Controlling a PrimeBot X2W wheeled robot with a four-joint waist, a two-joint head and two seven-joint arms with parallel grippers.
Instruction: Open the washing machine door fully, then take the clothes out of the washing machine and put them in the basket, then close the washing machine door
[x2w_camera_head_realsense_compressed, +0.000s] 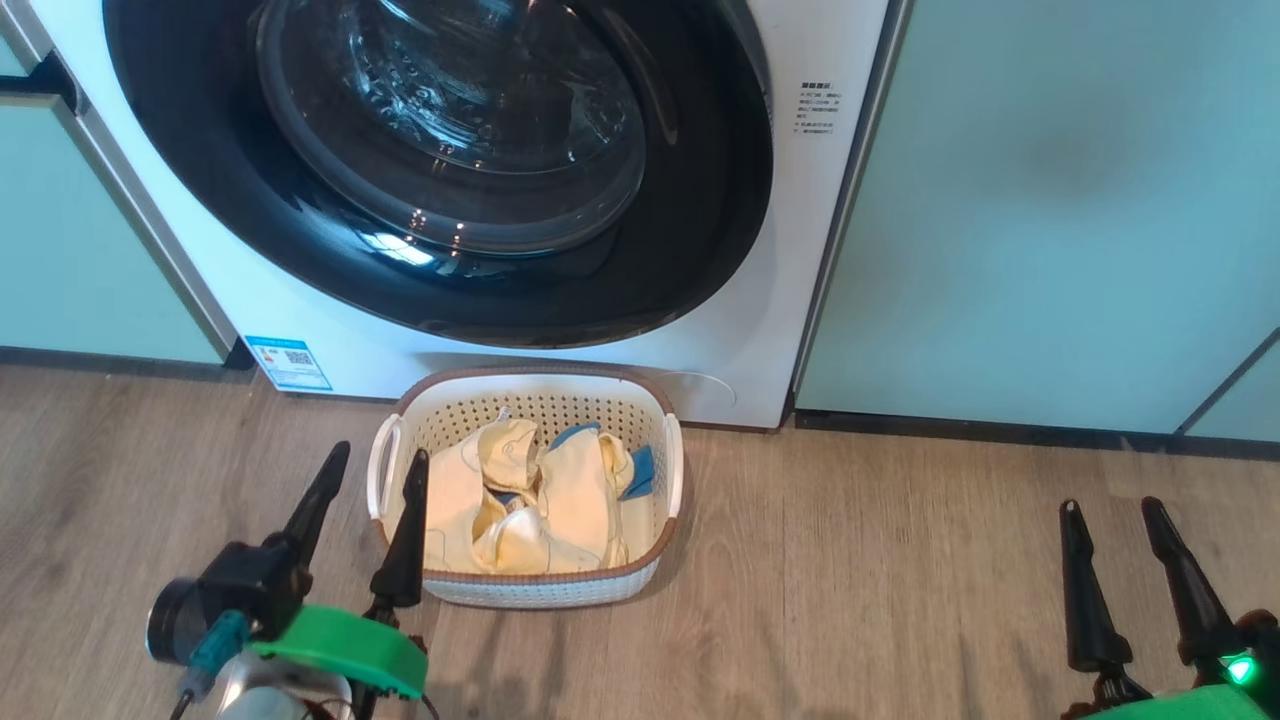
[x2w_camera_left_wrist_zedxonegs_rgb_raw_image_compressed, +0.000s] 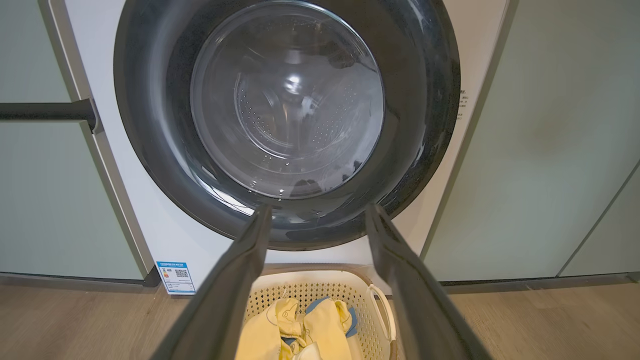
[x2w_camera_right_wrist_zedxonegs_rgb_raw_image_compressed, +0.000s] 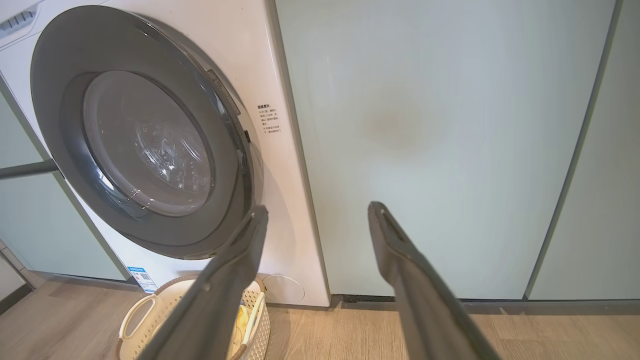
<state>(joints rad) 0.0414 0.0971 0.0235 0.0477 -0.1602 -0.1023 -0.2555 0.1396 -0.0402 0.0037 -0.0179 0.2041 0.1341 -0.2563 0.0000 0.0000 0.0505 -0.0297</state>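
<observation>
Facing the washing machine: it stands at my 12 o'clock, its white front set between pale green cabinet panels.
Washing machine door: the black ring and glass bowl lie against the machine's front. From the right wrist view I cannot tell whether its edge at 3 o'clock is latched or sits a shade proud.
Drum: through the glass I make out bare perforated steel and no cloth.
Basket: on the floor at 6 o'clock of the door, just beside the machine's base.
Clothes: cream and pale-yellow pieces with blue patches, heaped inside the basket.
Left end effector: released, fingers spread, holding nothing, at 9 o'clock of the basket by its left handle.
Right end effector: released and empty, well apart at 3 o'clock of the basket.
Done, by my reading: the unloading, and the door brought to the front.
Left: at most a firm press to seat the door, if it has not caught.
</observation>
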